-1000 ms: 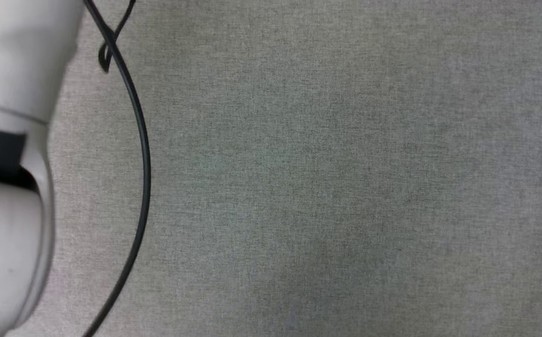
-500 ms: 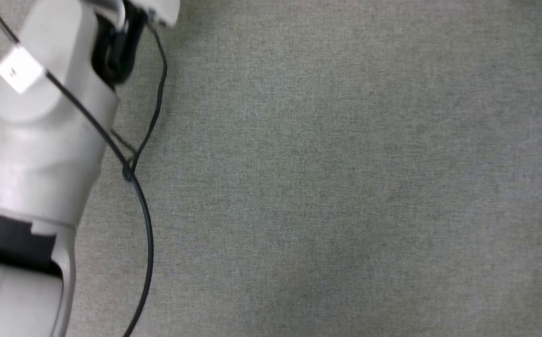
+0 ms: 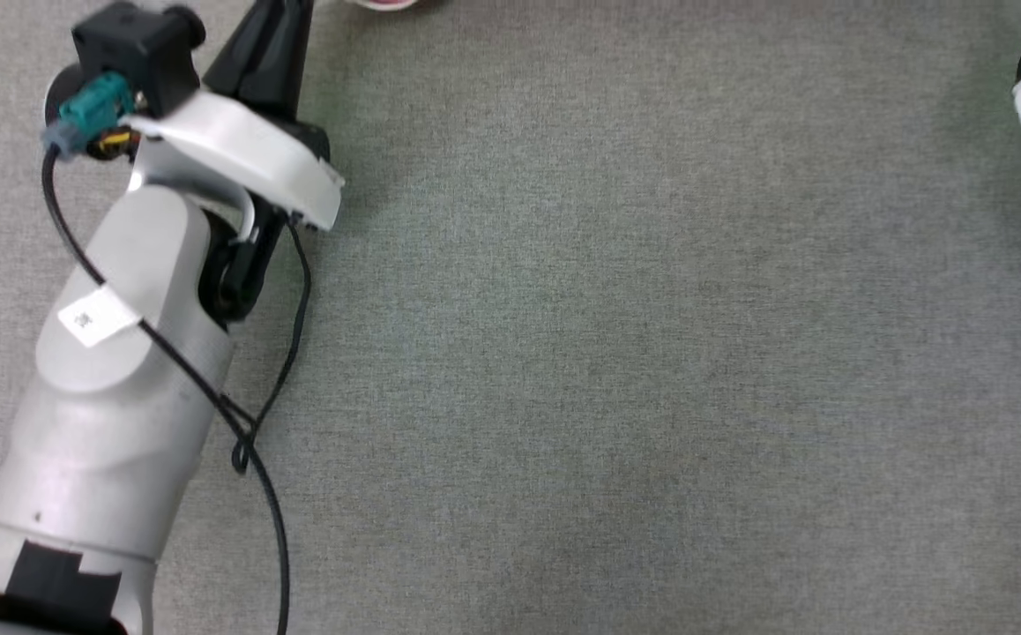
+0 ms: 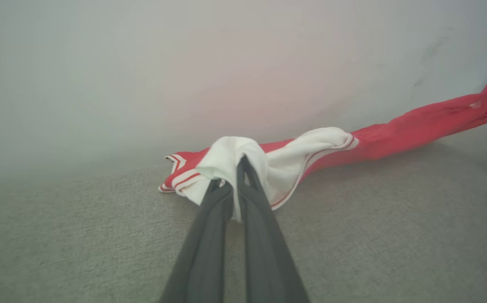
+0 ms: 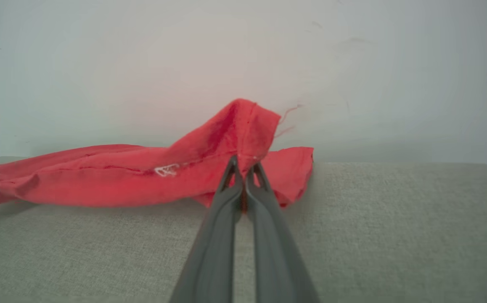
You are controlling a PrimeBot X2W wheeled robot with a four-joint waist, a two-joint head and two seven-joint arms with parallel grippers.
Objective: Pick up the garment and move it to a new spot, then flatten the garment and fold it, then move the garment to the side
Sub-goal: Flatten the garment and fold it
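The left gripper (image 4: 238,170) has its two dark fingers pressed together on a bunched fold of the white sleeve (image 4: 298,153), with cloth pinched between the tips. The right gripper (image 5: 243,170) is likewise closed tight, biting a raised peak of red cloth near a hemmed corner. Between the two holds the garment (image 4: 416,126) runs as a long, gathered red band, sagging onto the grey bench (image 4: 79,244) at its far edge, just in front of the pale wall (image 4: 184,63). The sleeve end is on the left and the red corner on the right. It is twisted and bundled rather than spread, and I can make out a small white print on the red cloth. From the head, the left arm (image 3: 114,397) reaches away over the bench with its black cable (image 3: 274,529) trailing. A wide stretch of bare bench lies to the right and nearer. A sliver of white and red at the far edge is probably the sleeve. I judge this to be the first step, the pick-up and move, with both holds made but the garment not yet at a new spot. The next move seems to call for keeping both ends low and bringing them toward the near, open part of the bench. The pull should be even, so that neither pinch slips and the band can open out when it is laid down.
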